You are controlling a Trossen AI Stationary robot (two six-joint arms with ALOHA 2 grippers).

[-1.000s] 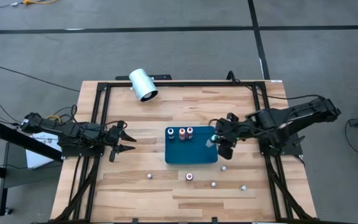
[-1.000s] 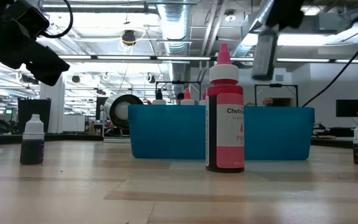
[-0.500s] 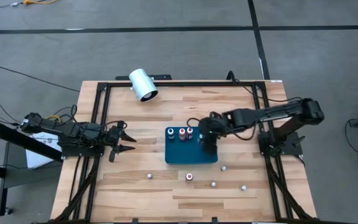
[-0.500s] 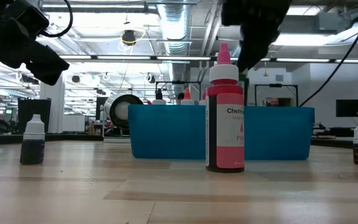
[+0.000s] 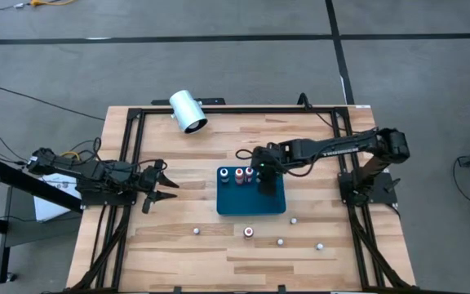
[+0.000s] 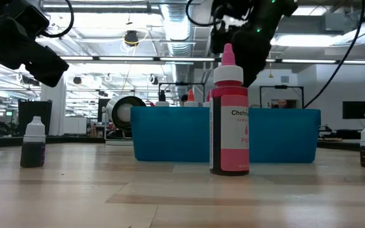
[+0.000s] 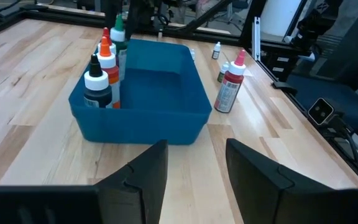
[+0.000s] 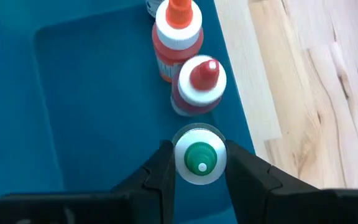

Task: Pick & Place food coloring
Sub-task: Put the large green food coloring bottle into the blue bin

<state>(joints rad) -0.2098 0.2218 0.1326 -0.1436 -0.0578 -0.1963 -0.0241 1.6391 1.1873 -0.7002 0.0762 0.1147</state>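
Observation:
The teal tray (image 5: 251, 202) lies mid-table with three food coloring bottles in a row along its far edge (image 5: 238, 173). In the right wrist view the red-capped one (image 8: 199, 84) and the orange-capped one (image 8: 178, 34) show. My right gripper (image 8: 198, 163) reaches down into the tray beside that row, shut on a green-capped bottle (image 8: 197, 155). Whether that bottle touches the tray floor I cannot tell. My left gripper (image 5: 166, 186) waits open near the table's left side, pointing at the tray (image 7: 142, 106). A pink bottle (image 6: 229, 120) stands on the table near the tray. My right gripper pinches the green-capped bottle between its two fingers (image 8: 160, 168), which sit on opposite sides of the bottle's white shoulder (image 8: 180, 160) just below the cap. The fingers come steeply from above, slanting from the table's right. The bottle stays upright, next to the red-capped bottle.
Several loose small bottles stand on the table in front of the tray, among them one (image 5: 196, 231) and another (image 5: 320, 246). A big white cylinder (image 5: 188, 111) lies at the far left edge. Black frame rails (image 5: 129, 163) run along the table's sides.
My right gripper has moved toward the table's left and down with the green-capped bottle, from over the tray's right edge to beside the row of bottles at the tray's far side. It stays shut on the bottle.

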